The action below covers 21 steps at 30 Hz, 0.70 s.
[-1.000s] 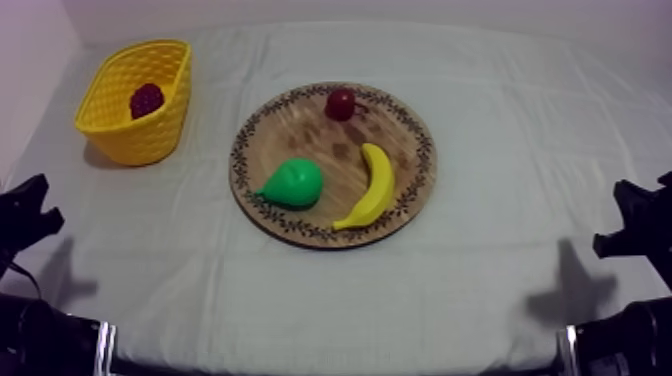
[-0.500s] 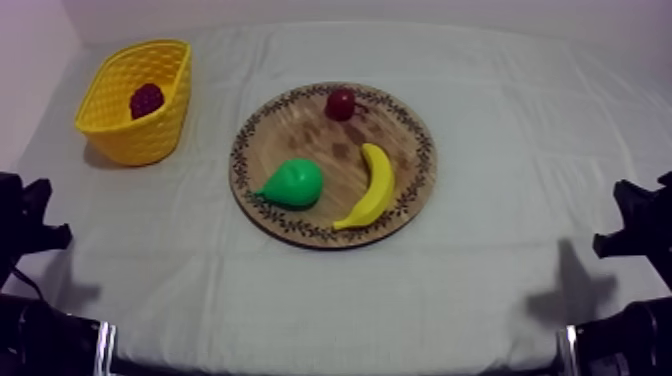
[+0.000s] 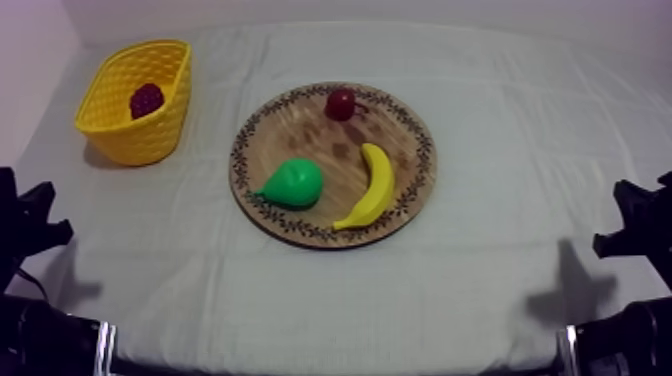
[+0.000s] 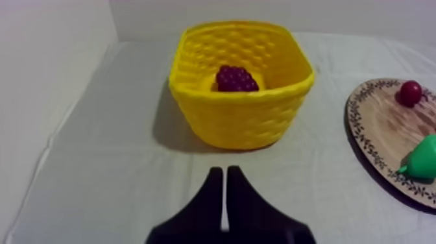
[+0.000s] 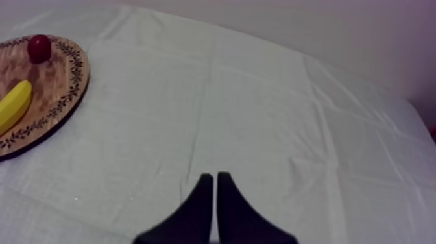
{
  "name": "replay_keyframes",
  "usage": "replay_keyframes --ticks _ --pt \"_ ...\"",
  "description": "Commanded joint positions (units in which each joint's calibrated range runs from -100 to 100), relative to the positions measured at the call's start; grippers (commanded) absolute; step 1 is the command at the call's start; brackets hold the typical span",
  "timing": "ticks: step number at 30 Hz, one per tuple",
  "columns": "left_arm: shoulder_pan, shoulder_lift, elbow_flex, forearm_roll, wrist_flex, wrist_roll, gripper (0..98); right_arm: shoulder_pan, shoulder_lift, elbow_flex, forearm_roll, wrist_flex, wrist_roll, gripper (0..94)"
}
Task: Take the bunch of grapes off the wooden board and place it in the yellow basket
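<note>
Left gripper (image 4: 224,174) low at near left edge, fingers pressed together into a wedge, holding nothing. Right gripper (image 5: 213,176) the same at near right, over bare cloth (image 5: 259,117). Mid-table: wooden board (image 3: 300,125) with pear (image 3: 296,183) and banana (image 3: 374,186) on its near half, small red fruit (image 3: 341,103) by its far rim. Far left: yellow basket (image 4: 243,110), clear of the board, bunch of grapes (image 4: 236,78) inside it.

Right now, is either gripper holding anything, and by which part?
Nothing. The left gripper and right gripper are shut and empty; the grapes lie in the basket.
</note>
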Motion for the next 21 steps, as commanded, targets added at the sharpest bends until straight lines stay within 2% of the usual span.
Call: replay_keyframes --ticks 1,8,12,16,21 --pt "0.02 0.01 0.27 0.16 -0.83 0.46 0.1 0.00 -0.02 -0.01 0.01 0.00 0.01 0.5" --pt "0.02 0.01 0.95 0.34 -2.21 2.21 0.1 0.00 -0.02 -0.01 0.01 0.00 0.00 0.5" --pt "0.02 0.01 2.62 0.45 -7.44 5.20 0.1 0.00 -0.02 -0.01 0.01 0.00 0.00 0.5" --pt "0.02 0.01 3.15 0.47 -9.11 7.91 0.1 0.00 -0.02 -0.01 0.01 0.00 0.00 0.5" --pt "0.21 0.01 3.29 0.48 -9.54 8.65 0.1 0.00 -0.02 -0.01 0.01 0.00 0.00 0.5"
